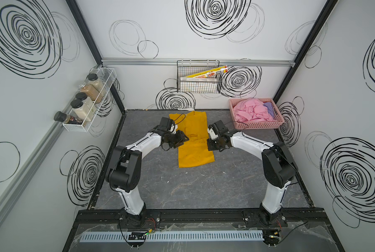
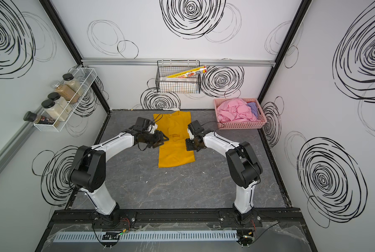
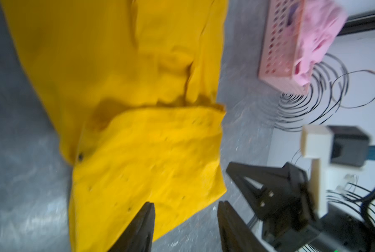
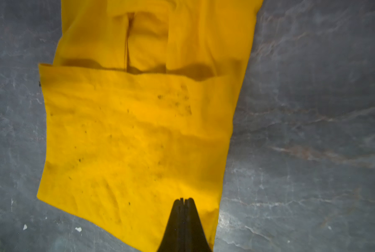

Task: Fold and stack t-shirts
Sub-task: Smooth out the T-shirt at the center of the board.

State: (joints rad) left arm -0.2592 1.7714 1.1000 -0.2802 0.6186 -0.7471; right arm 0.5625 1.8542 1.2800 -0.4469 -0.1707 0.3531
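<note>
A mustard-yellow t-shirt (image 1: 194, 139) (image 2: 175, 141) lies flat on the grey table as a long strip, its near part folded over the middle. My left gripper (image 1: 183, 139) (image 3: 186, 205) hovers at the shirt's left edge, open with nothing between its fingers. My right gripper (image 1: 211, 144) (image 4: 184, 199) stands at the shirt's right edge, shut, its tips just over the cloth near a corner with no cloth seen pinched. A crumpled light pink t-shirt (image 1: 251, 111) and a lavender-purple one (image 1: 269, 109) lie in the pink basket (image 1: 258, 126) at the back right.
A black wire basket (image 1: 198, 87) with boxes hangs on the back wall. A white wire rack (image 1: 90, 109) of jars hangs on the left wall. A small white object (image 1: 185, 108) lies at the table's back edge. Bare grey table (image 1: 204, 187) spreads in front of the shirt.
</note>
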